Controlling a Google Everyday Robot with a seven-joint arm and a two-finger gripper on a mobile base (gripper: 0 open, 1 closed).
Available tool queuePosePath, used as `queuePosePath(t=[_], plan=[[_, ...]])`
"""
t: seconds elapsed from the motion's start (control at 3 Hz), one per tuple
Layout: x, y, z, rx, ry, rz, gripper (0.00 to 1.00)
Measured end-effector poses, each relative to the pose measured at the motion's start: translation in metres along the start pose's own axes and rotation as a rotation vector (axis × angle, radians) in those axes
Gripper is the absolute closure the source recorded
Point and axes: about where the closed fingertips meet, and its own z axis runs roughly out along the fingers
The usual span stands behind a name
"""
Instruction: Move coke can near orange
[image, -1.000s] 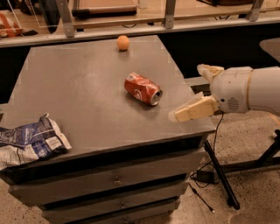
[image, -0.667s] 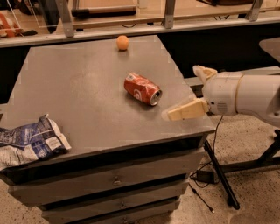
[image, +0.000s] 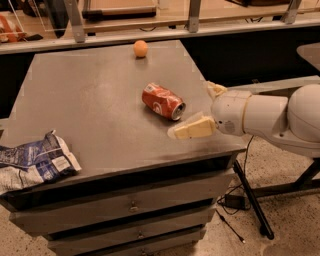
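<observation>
- The gripper hangs at the right edge of the surface, reaching in from the right on a thick white arm.
- Its two cream fingers are spread wide apart and grip nothing.
- The nearer finger lies low over the surface, its tip just beside the silver end of the coke can — whether the two touch cannot be told. The farther finger is set back by the edge, clear of the can.
- The coke can lies on its side, dented, right of the middle of the surface.
- Its long axis runs on a diagonal from far-left to near-right, with the silver end pointing near-right, toward the gripper.
- The orange sits close to the far edge, well apart from the can.
- A crumpled blue-and-white snack bag lies at the near-left corner.
- Drawers under the surface are pushed in — their contents are hidden.
</observation>
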Motion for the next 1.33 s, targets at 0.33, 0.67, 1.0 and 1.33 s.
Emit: queuePosePath(t=[0.33,0.67,1.0,1.33], plan=[[0.004,0.0,0.018,-0.011,-0.014,0.004,0.0],[0.013,-0.006,0.031,0.022,0.001,0.027,0.0],[0.02,-0.009,0.038,0.032,0.011,0.051,0.0],[0.021,-0.01,0.044,0.031,0.011,0.066,0.0]])
